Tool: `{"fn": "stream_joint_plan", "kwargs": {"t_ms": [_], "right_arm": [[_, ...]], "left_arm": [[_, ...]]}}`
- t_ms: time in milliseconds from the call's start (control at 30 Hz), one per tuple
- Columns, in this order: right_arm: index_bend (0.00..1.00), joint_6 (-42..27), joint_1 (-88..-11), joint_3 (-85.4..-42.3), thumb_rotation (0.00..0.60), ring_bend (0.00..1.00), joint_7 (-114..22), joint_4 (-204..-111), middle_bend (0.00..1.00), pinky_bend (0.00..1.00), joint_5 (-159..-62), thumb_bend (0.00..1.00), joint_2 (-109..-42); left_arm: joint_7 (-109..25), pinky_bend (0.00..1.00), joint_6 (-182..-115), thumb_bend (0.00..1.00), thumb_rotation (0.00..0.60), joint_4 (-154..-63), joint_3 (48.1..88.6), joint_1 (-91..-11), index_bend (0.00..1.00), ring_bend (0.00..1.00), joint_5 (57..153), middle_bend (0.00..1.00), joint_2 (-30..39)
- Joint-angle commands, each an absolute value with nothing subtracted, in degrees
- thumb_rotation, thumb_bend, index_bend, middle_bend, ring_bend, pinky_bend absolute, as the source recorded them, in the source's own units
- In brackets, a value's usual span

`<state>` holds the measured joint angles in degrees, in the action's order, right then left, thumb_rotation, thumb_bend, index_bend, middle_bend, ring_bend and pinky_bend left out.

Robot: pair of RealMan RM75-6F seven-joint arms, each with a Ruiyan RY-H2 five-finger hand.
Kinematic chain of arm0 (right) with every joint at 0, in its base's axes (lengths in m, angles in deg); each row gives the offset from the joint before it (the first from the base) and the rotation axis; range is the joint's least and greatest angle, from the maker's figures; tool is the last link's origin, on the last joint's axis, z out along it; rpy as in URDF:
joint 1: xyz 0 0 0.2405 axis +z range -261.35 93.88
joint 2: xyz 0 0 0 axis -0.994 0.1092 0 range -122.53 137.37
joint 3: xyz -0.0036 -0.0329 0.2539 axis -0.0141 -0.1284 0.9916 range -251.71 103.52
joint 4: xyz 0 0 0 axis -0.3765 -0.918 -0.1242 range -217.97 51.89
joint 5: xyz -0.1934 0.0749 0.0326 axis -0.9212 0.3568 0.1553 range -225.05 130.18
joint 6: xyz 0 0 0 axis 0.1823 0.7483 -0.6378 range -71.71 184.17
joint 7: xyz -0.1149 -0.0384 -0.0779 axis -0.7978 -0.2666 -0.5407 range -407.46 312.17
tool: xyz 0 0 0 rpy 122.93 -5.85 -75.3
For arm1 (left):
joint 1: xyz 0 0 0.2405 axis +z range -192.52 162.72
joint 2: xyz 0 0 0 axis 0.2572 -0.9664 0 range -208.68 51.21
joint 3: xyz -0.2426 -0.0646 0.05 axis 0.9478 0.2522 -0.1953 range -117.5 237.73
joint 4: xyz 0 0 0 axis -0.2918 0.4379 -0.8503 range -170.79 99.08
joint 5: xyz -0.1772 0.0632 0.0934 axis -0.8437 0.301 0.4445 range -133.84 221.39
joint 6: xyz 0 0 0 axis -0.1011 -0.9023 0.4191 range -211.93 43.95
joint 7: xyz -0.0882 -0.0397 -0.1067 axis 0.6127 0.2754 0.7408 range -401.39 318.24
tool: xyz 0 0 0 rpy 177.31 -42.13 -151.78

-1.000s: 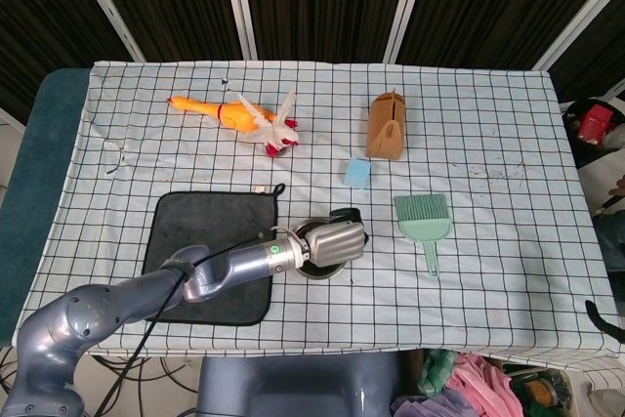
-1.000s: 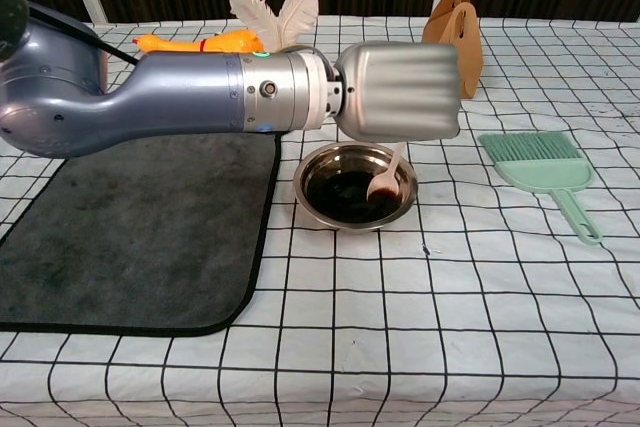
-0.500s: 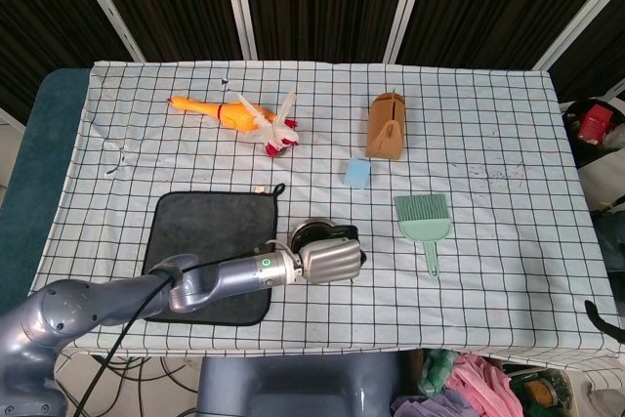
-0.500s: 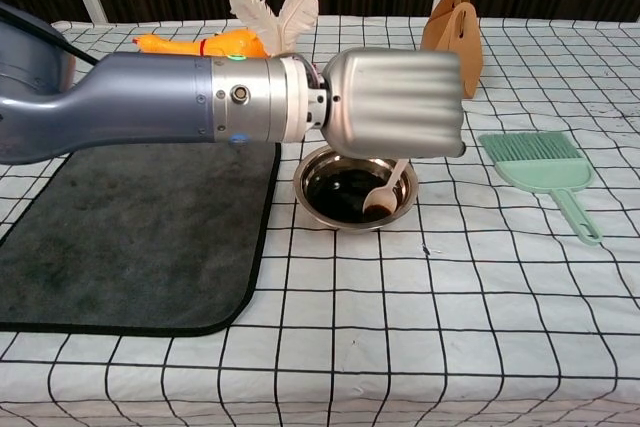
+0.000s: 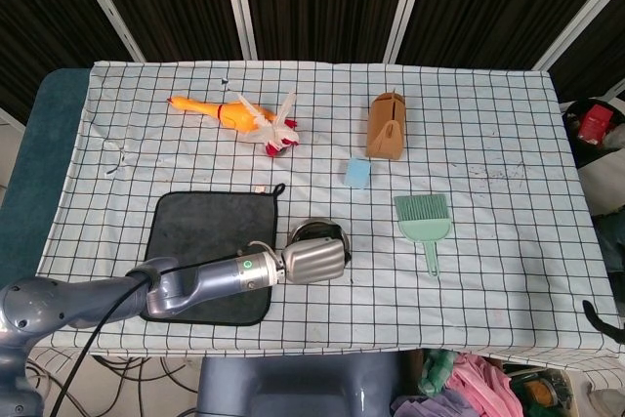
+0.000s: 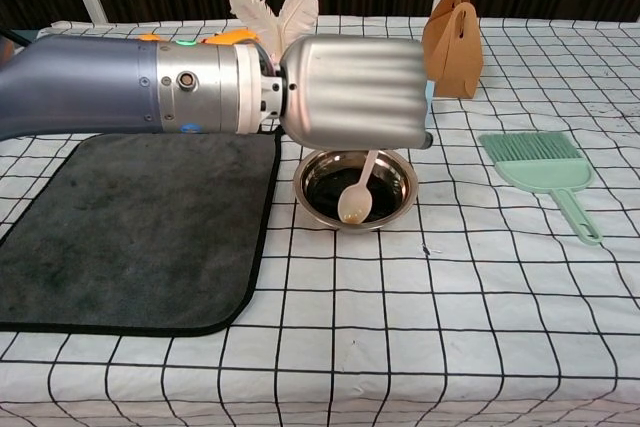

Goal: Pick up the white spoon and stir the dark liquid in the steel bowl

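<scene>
My left hand hovers over the steel bowl and holds the white spoon by its handle. The spoon hangs down with its scoop just above the dark liquid near the bowl's front rim. In the head view the left hand covers most of the steel bowl, and the spoon is hidden there. My right hand shows in neither view.
A dark grey mat lies left of the bowl. A green hand brush lies to the right. Further back are a blue block, a brown bag and a rubber chicken with feathers.
My left hand has drawn back toward the left and the near side of the bowl. The spoon's scoop has swept from the bowl's right side to its front.
</scene>
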<state>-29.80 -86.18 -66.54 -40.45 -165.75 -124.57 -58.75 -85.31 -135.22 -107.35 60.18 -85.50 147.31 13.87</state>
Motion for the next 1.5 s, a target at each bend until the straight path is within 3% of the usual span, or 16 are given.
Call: {"fn": "stream_joint_plan", "kwargs": {"t_ms": [33,433,1500], "right_arm": [[0.0,-29.8,-86.2,-66.5,0.6,0.21,-40.4,-165.8,0.11,0.29,-124.5,0.22,-58.7],[0.0,-29.7,-86.2,-66.5,0.6,0.21,-40.3,-165.6,0.11,0.29,-124.5,0.22,-58.7],[0.0,-29.6,-86.4,-66.3,0.6,0.21,-39.4,-165.5,0.11,0.29,-124.0,0.22,-58.4]], "left_arm": [[-85.6,0.79,-134.6,0.53,0.6,-107.7,60.1,-85.1,0.74,0.83,146.9,0.84,13.4],[-86.0,0.79,-132.9,0.53,0.6,-107.1,60.1,-84.9,0.74,0.83,146.9,0.84,12.9],[-84.3,0.79,-128.1,0.53,0.6,-93.3,62.8,-90.3,0.74,0.83,147.4,0.84,20.1]]}}
